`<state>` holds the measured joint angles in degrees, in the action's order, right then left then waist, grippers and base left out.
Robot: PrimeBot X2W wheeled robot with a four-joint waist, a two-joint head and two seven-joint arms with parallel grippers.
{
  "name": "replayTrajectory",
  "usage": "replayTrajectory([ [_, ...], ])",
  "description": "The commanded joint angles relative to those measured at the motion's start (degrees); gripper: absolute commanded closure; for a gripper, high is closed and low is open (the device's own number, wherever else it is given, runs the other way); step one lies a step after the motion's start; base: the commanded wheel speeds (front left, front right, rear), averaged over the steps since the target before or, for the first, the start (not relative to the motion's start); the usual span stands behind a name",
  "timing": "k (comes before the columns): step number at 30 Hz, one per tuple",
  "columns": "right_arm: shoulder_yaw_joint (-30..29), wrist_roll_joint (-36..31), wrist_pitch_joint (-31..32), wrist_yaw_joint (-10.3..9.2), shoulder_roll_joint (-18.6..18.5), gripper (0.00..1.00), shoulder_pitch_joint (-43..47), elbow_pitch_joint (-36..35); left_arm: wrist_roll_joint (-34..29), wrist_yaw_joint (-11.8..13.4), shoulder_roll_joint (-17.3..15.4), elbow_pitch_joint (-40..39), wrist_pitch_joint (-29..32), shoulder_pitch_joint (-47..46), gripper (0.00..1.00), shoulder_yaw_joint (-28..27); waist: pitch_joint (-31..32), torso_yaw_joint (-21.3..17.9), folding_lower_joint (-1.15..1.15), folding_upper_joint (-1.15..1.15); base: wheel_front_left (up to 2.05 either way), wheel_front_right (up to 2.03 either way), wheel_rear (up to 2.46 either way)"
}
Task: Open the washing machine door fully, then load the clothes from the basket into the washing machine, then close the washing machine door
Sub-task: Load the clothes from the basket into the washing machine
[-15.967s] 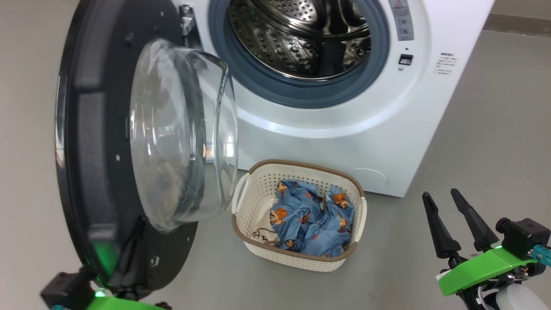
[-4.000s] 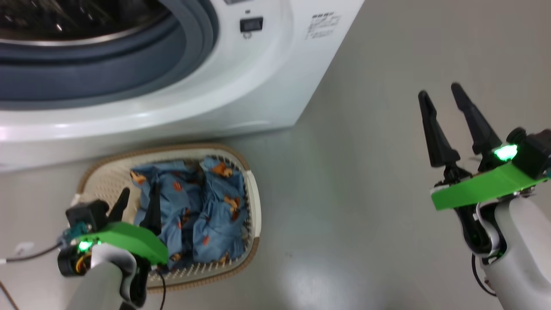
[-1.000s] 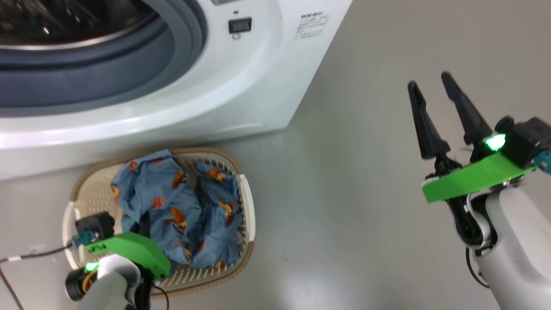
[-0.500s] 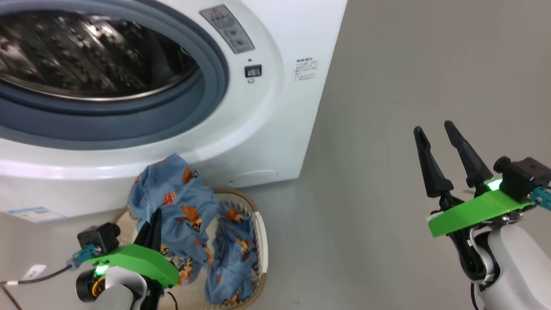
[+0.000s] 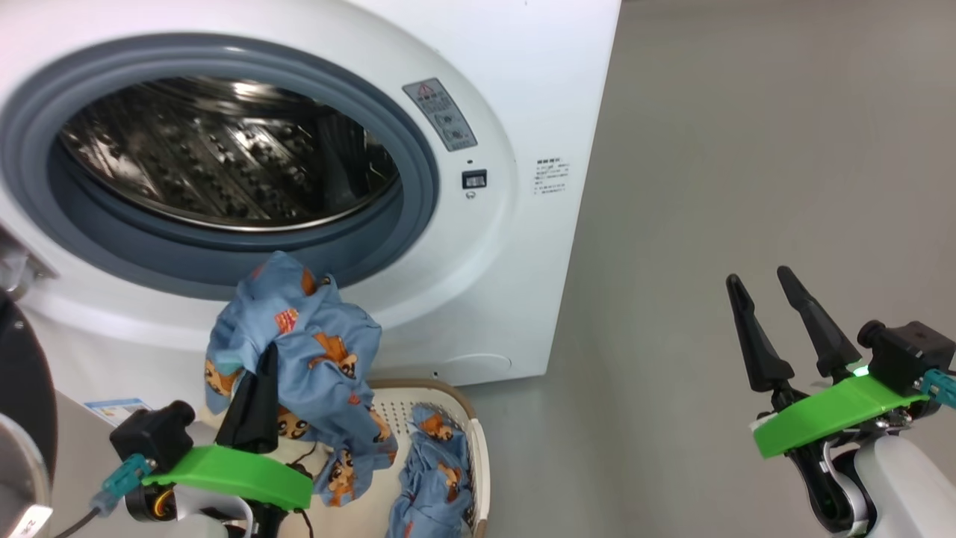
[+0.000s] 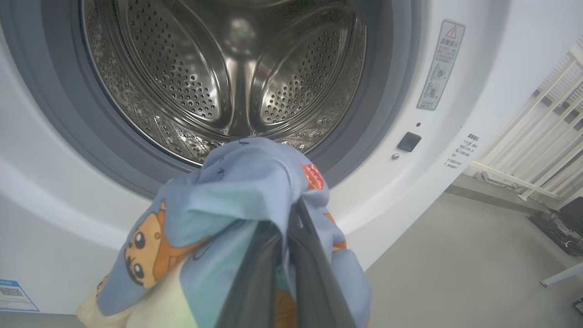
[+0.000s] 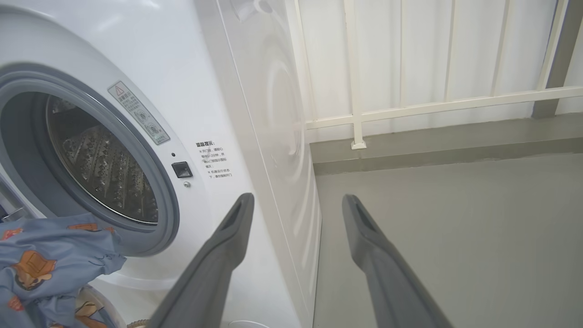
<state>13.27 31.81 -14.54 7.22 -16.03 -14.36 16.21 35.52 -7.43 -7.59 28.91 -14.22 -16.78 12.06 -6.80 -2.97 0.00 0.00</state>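
Head view showed the left gripper (image 5: 263, 373) clamped tight on the clothes (image 5: 321, 351). One blue bear-print garment hung from it above the basket (image 5: 479, 456), just in front of the grey gasket (image 5: 420, 168) of the washing machine (image 5: 515, 246). More of the clothes lay in the basket. The washing machine door (image 5: 26, 388) stood swung aside at the left edge, though how far was hard to tell. The right gripper (image 5: 758, 278) hovered well apart over the floor (image 5: 709, 187), fingers spread wide, holding nothing.
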Motion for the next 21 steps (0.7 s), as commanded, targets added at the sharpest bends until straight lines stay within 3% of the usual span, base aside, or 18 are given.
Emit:
replayTrajectory([
  [1,0.68,0.36,-0.46,0.26,-1.05,0.00,0.70,-1.09,-0.93,0.42,-0.87,-3.07,-0.77,0.24,1.00,-2.12,1.72,0.88,0.00,0.00,0.00,0.00,0.00],
  [11,0.35,0.44,-0.46,0.26,-1.86,0.00,1.99,-1.59,-2.77,3.75,-1.45,-15.22,0.17,5.41,1.00,-2.66,2.84,0.51,0.00,0.00,0.00,0.00,0.00],
  [21,0.16,0.38,-0.46,0.26,-1.99,0.00,1.99,-2.07,-2.46,5.29,-1.80,-19.87,1.88,6.71,1.00,-2.47,1.47,0.23,0.00,0.00,0.00,0.00,0.00],
])
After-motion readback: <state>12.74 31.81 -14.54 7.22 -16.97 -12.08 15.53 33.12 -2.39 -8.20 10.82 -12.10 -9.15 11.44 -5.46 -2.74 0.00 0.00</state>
